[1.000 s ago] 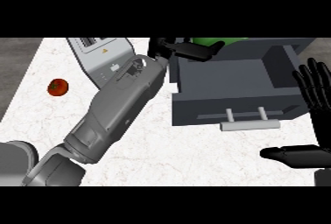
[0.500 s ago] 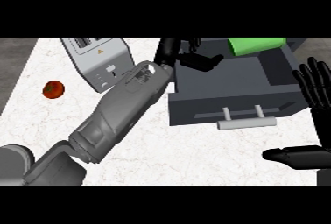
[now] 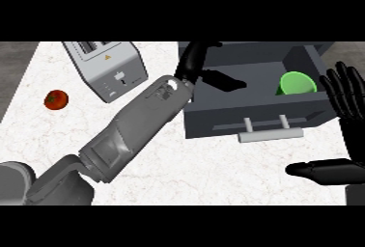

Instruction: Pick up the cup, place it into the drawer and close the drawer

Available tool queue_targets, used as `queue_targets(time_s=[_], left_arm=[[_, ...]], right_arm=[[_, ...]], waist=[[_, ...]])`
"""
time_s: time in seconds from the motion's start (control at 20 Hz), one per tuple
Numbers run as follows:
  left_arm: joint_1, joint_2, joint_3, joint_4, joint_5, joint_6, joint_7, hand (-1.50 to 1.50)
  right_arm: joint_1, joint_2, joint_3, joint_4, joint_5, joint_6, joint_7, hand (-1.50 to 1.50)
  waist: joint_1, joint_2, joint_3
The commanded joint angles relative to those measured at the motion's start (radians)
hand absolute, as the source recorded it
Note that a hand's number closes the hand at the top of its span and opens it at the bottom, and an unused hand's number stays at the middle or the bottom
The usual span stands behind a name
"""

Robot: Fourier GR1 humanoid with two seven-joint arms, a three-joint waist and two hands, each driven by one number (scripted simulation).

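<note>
The green cup (image 3: 296, 83) rests inside the open dark grey drawer (image 3: 235, 99), in its right part, mouth facing up toward the view. My left hand (image 3: 198, 61) hovers over the drawer's left back corner, well left of the cup, fingers relaxed and thumb stretched toward the drawer's middle, holding nothing. The left forearm crosses the counter from the lower left. My right hand (image 3: 345, 103) rests open at the right edge, fingers up, beside the drawer's right wall. The drawer's front carries a pale bar handle (image 3: 268, 132).
A silver toaster (image 3: 107, 68) stands at the back left, close to the left forearm. A red tomato (image 3: 55, 99) lies near the counter's left edge. White marble counter (image 3: 214, 173) spreads in front of the drawer.
The left hand carried the cup over the drawer, let it go and moved toward the drawer's front. The cup now lies in the drawer's right part. The right hand stayed put.
</note>
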Motion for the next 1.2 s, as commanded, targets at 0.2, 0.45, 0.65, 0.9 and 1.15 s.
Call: queue_targets(time_s=[0.2,0.45,0.65,0.9,1.15], left_arm=[[-0.028,0.0,0.0,-0.049,0.063,0.033,-0.094,-1.5],[-0.013,0.0,0.016,-0.125,0.124,0.091,-0.136,-1.5],[0.008,0.0,0.05,-0.144,0.112,0.075,-0.141,-1.5],[-0.007,0.079,0.123,-0.211,0.125,0.047,-0.043,-1.5],[0.083,0.198,0.139,-0.347,0.115,0.016,0.005,-1.5]], right_arm=[[-0.006,0.025,0.002,-0.009,-0.165,0.073,0.034,-1.5],[0.061,-0.004,0.019,-0.103,-0.189,0.125,0.058,1.5],[0.055,-0.104,0.021,-0.14,-0.095,0.169,0.08,1.5],[0.17,-0.103,0.091,-0.222,0.004,0.204,0.072,1.5],[0.173,-0.109,0.116,-0.201,0.196,0.159,0.032,1.5]], waist=[[0.012,-0.004,-0.001],[0.027,-0.011,-0.001],[0.068,-0.019,-0.002],[0.085,-0.025,-0.002],[0.105,-0.027,-0.002]])
